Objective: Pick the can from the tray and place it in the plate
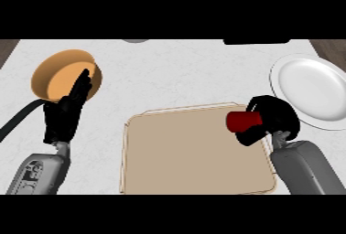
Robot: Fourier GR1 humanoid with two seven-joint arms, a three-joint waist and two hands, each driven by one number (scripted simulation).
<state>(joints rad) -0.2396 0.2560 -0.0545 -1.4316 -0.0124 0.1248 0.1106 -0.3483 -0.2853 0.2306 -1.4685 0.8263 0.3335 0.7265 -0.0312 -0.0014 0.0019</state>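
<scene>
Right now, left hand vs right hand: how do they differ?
The left hand is open with straight fingers pointing up, holding nothing; the right hand is curled round the red can. The left hand sits off the tray, beside the orange pan; the right hand is at the tray's far right corner, near the white plate. Both are black, on grey forearms.

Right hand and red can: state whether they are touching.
Touching. The head view shows the right hand with fingers curled round the red can, above the tray's right edge.
</scene>
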